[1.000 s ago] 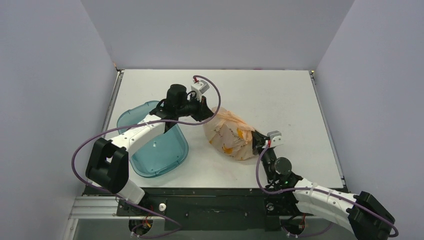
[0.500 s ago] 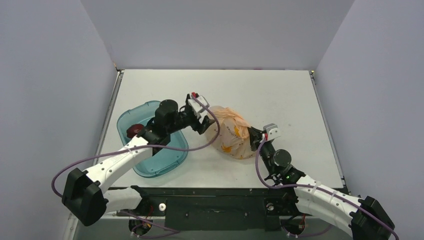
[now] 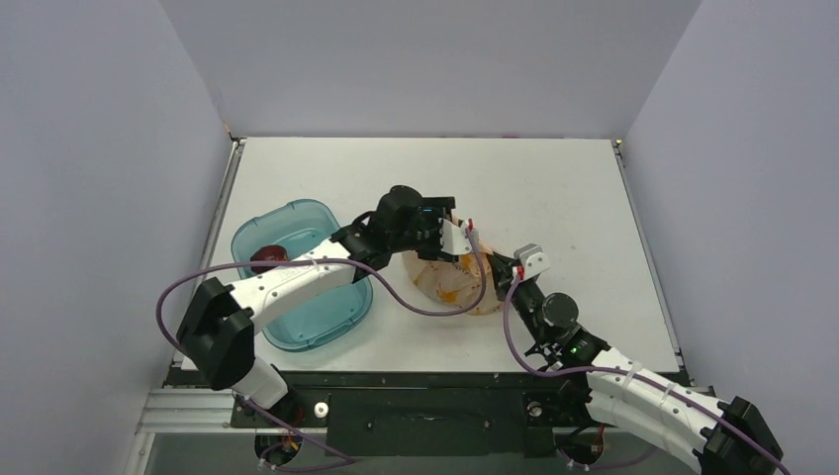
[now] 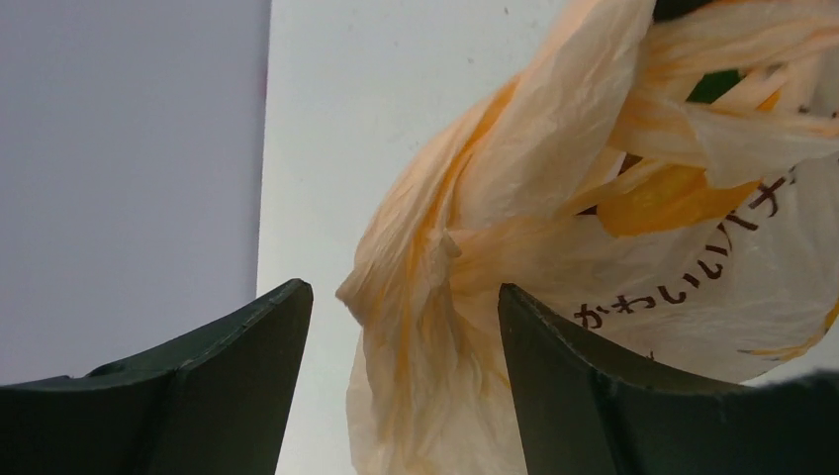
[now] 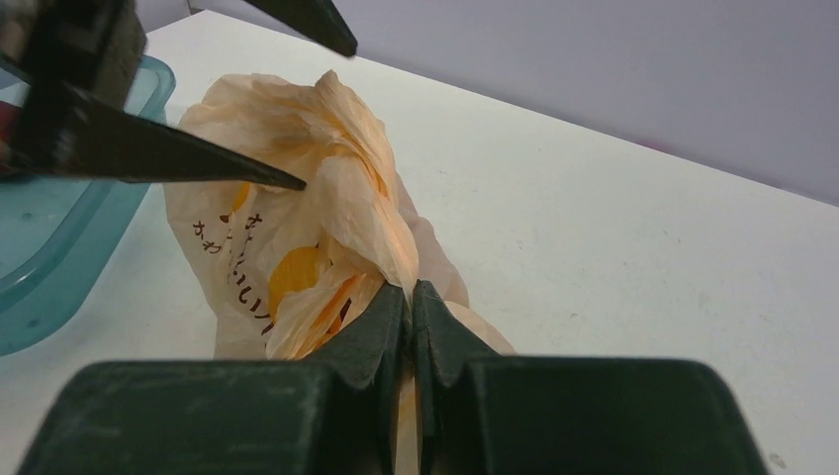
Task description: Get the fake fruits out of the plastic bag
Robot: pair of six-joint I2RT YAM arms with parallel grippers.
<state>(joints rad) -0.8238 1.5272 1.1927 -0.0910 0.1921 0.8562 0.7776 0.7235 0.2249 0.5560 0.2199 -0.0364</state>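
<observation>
The left gripper [image 4: 401, 289] stood wide open, its two dark fingers [image 4: 247, 376] spread to either side of a crumpled fold at the top of the plastic bag [image 4: 594, 247]. The fold sat in the gap, and neither finger was clearly pressing on it. In the overhead view this gripper [image 3: 451, 255] hung over the bag's 12 o'clock edge.

The right gripper [image 5: 411, 289] was closed tight on a pinch of the bag's [image 5: 297, 228] thin film, with its fingertips meeting around the plastic. From above it [image 3: 500, 269] held the bag [image 3: 450, 282] at about 3 o'clock.

The bag lay near the middle of the table [image 3: 554, 188], bunched and bulging. A yellow patch [image 4: 663, 198] showed through the film; it may have been a fruit or only print.

At the bag's 9 o'clock sat a teal tray [image 3: 336, 332] with a round red fruit [image 3: 267, 258] inside.
</observation>
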